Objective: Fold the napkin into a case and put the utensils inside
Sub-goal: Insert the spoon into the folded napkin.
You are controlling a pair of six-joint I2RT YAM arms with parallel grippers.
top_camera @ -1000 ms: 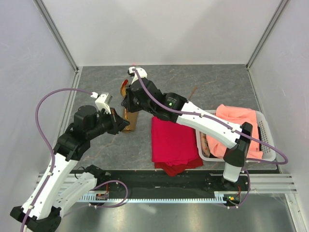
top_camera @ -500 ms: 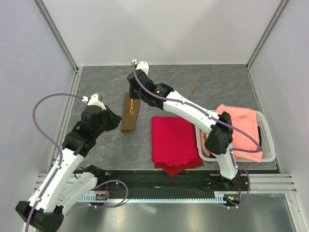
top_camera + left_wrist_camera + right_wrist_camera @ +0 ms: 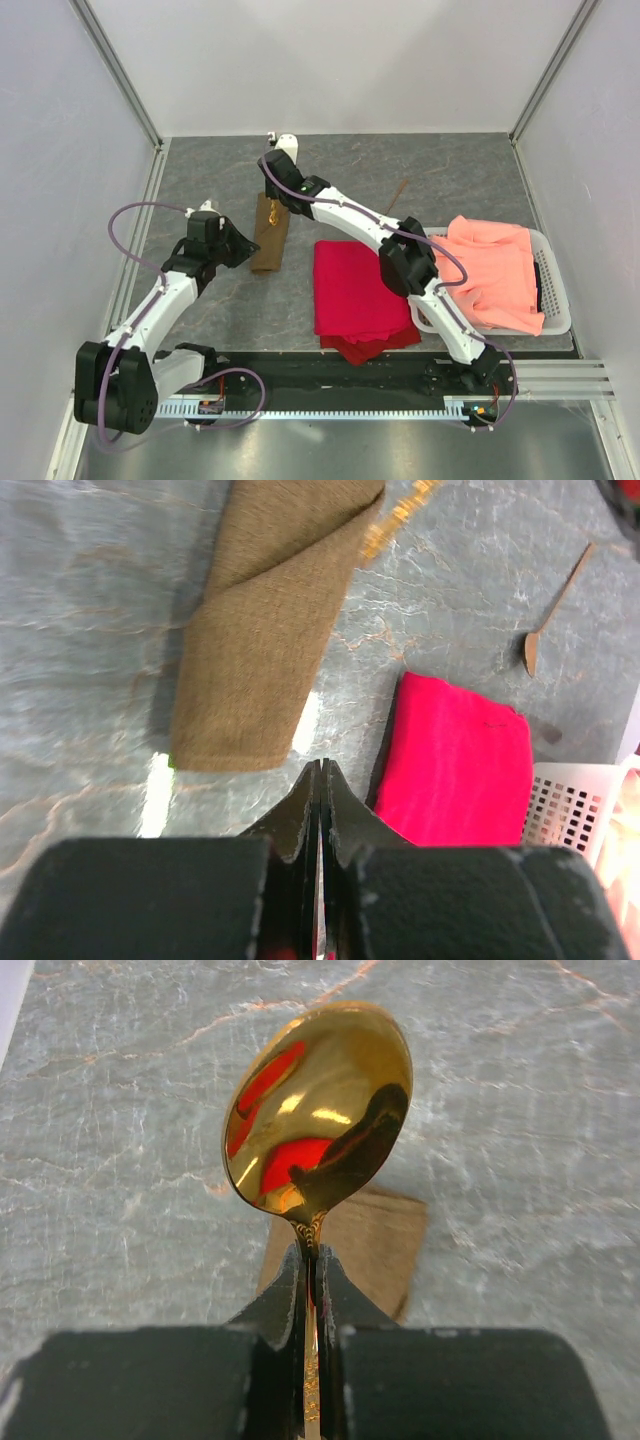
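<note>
One utensil matters here: the gold piece (image 3: 400, 515) that shows at the far edge of the case (image 3: 262, 640) is the handle of the held spoon. The gold spoon (image 3: 318, 1110) is pinched by its thin handle in the right gripper (image 3: 310, 1260), bowl leading, over the far end of that case. The case is the olive-brown napkin (image 3: 270, 235) folded into a narrow pocket. It lies on the grey surface (image 3: 200, 180) just left of the red cloth (image 3: 358, 285), with its diagonal flap toward the far end. The left gripper (image 3: 320, 772) hovers near the case's near end, its jaws clenched on nothing. The step in hand looks to be slipping the spoon into the pocket. To do it well, I would bring the bowl low to the mouth under the flap. I would then line the spoon up with the case's length and slide it in at a shallow angle, letting go only once most of it is covered. The cloth is thin and will likely drag or unfold, so the left jaws pressing down on the near end should steady it. No brand, label or writing can be read on the cloths, the white basket (image 3: 570, 800) or the arms.
</note>
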